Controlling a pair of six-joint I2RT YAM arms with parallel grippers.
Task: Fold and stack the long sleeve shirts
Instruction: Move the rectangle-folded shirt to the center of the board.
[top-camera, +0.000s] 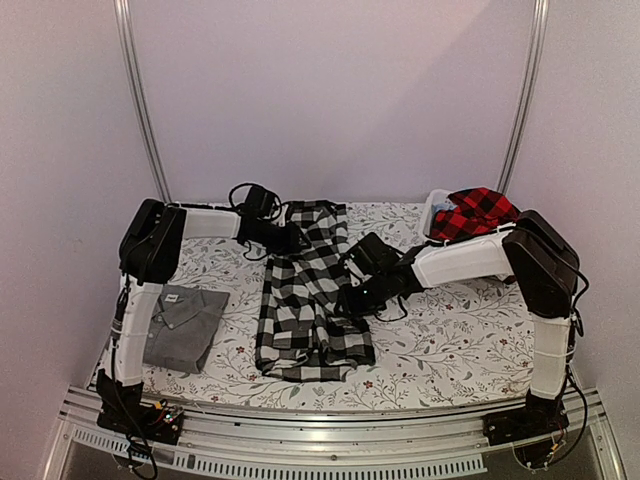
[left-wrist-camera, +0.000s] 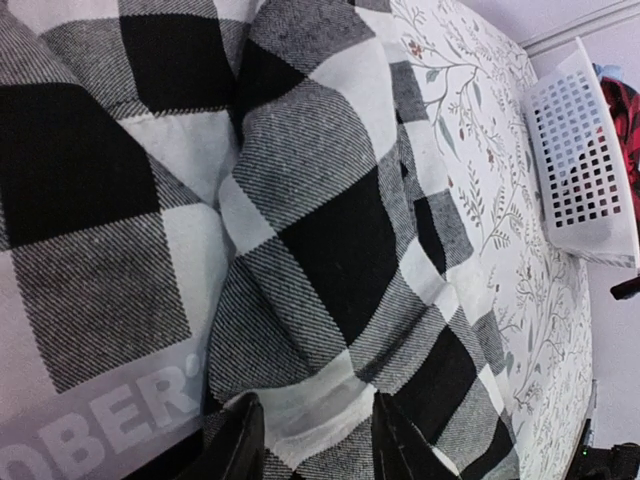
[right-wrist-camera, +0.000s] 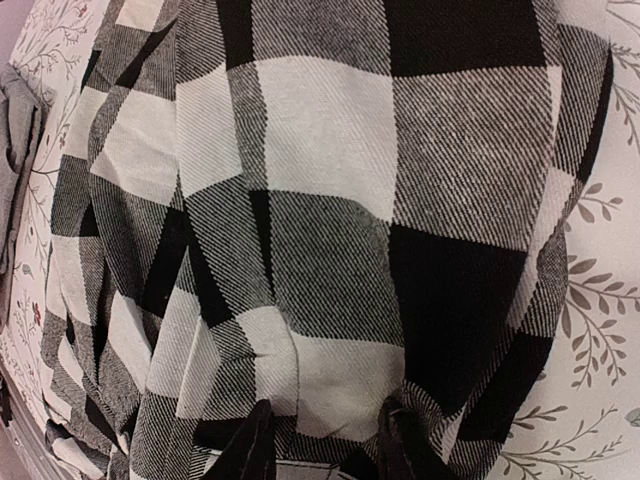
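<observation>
so the biggest thing here is the table (top-camera: 450, 340), covered in a white cloth with a leafy floral print. the two arms reach in over it from the near corners, the left arm (top-camera: 140, 300) bending in from the left and the right arm (top-camera: 480, 258) from the right.

next down, the black-and-white check shirt (top-camera: 310, 300) lies in the middle of the table as a long rumpled strip running from the far side toward the near edge. it's wider and more heaped at the near end.

the grey shirt (top-camera: 185, 325) sits folded flat on the near left, just beside the left arm and apart from the check one. the red-and-black check shirt (top-camera: 475, 213) is bunched up in the white basket (top-camera: 435, 205) at the far right corner.

the left gripper (top-camera: 290, 238) is at the far left edge of the black-and-white shirt. in its wrist view the fingers are apart over that cloth. the right gripper (top-camera: 352, 300) is on the shirt's right edge about halfway along, and its fingers are also apart over the check cloth.

smallest bit: white lettering (left-wrist-camera: 110, 425) on a grey band of the shirt. only part of it shows, so i can't read the whole word.
</observation>
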